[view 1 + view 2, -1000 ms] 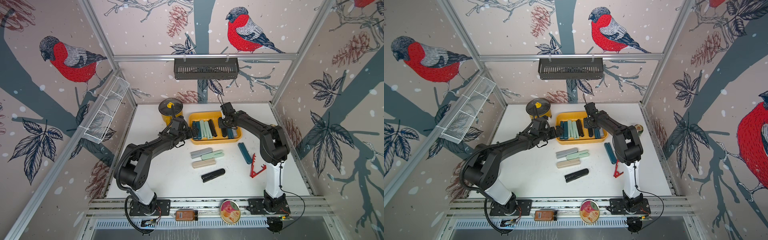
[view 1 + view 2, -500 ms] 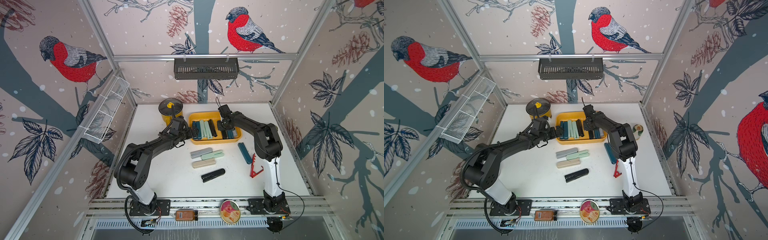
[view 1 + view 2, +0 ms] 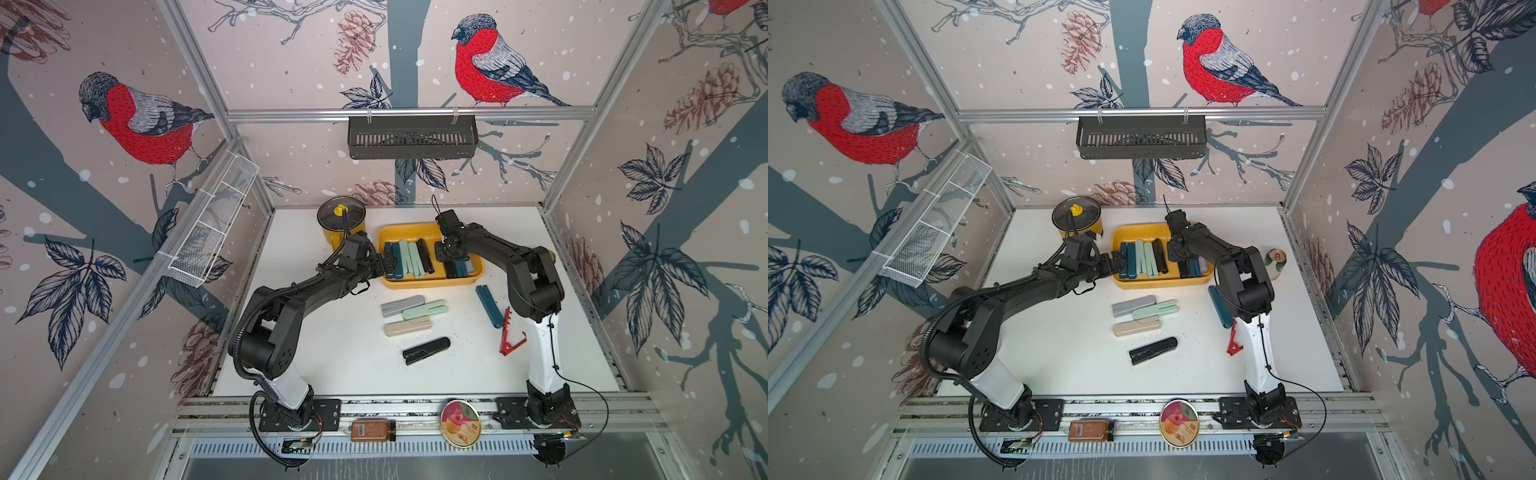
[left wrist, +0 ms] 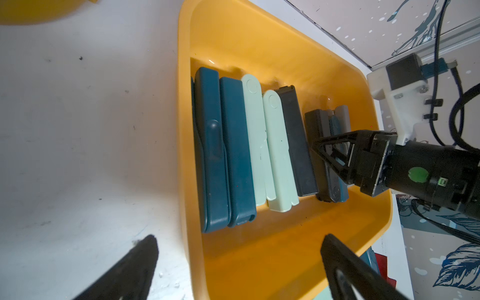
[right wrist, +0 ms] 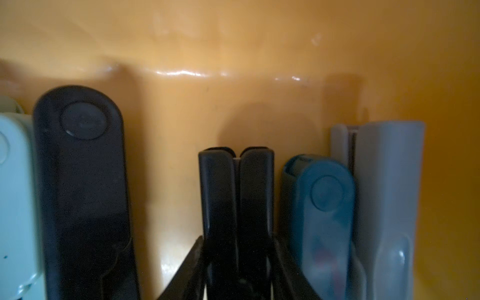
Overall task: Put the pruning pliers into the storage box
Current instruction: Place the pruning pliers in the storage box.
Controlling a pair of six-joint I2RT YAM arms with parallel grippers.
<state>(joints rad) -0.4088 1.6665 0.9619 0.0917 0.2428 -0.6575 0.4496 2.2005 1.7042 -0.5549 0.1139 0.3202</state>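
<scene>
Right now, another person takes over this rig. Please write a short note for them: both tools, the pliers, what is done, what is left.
Left tool: open, empty, at the edge of the yellow tray.
Right tool: straddles black pliers inside the tray; grip unclear.
Done: about eight pliers lie in the tray.
To do: six on the table: grey pliers, mint pliers, beige pliers, other black pliers, teal pliers, red pliers.

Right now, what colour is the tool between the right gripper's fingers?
Black; the tool shows best in the right wrist view.
</scene>
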